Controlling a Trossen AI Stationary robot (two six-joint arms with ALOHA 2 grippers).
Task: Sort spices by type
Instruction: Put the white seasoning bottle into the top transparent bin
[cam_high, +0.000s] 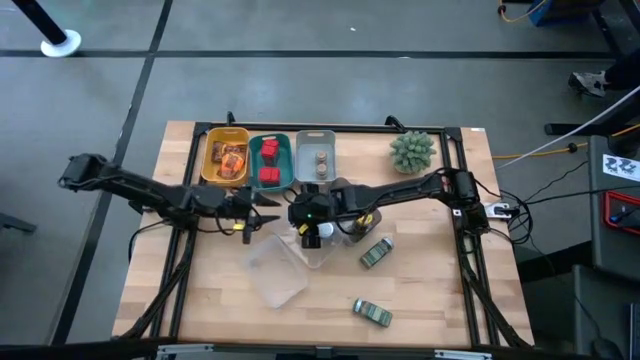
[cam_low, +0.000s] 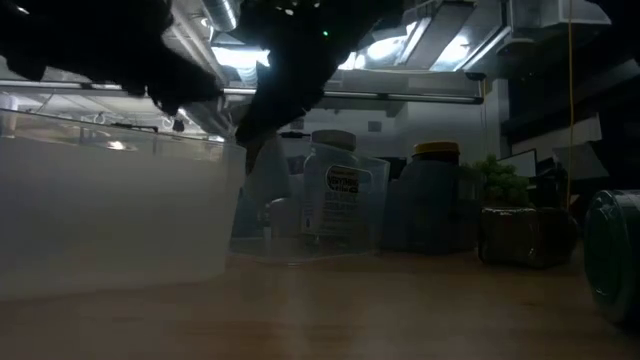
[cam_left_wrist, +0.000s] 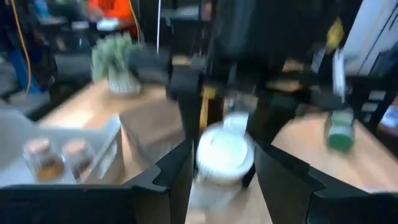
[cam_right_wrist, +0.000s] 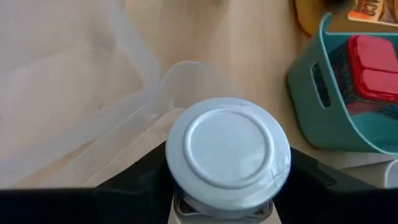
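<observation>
A white bottle cap (cam_right_wrist: 228, 154) fills the right wrist view, and the right gripper (cam_high: 311, 236) is clamped on that white-capped bottle, one dark finger on each side of it. It holds the bottle upright over the clear trays (cam_high: 281, 270) near the middle of the table. The left gripper (cam_high: 262, 213) hangs just beside it, above the light wooden tabletop (cam_high: 440, 290); its two dark fingers (cam_left_wrist: 176, 180) stand apart with nothing between them, the same bottle showing beyond the gap.

Along the far edge of the board sit three bins in a row — a yellow bin (cam_high: 211, 160) with crinkly orange packets (cam_high: 232, 158), a teal bin (cam_high: 283, 164) with red cubes (cam_high: 269, 163), and a grey bin (cam_high: 308, 160) with two tiny cork-topped jars (cam_high: 322, 163). A spiky green plant (cam_high: 412, 150) stands well apart from them, toward the right arm's side. Two green-labelled jars lie on their sides on the bare wood: one (cam_high: 376, 252) near the gripped bottle, the other (cam_high: 371, 313) closer to the near edge.

From table height, a labelled bottle (cam_low: 338, 198) stands in a clear tray, with a yellow-lidded jar (cam_low: 434, 195) beside it.

The table rests on a grey floor (cam_high: 300, 80) marked with dark lines — cables trail off on the right arm's side. Bright ceiling fixtures (cam_low: 420, 40) show overhead in the dim room.
</observation>
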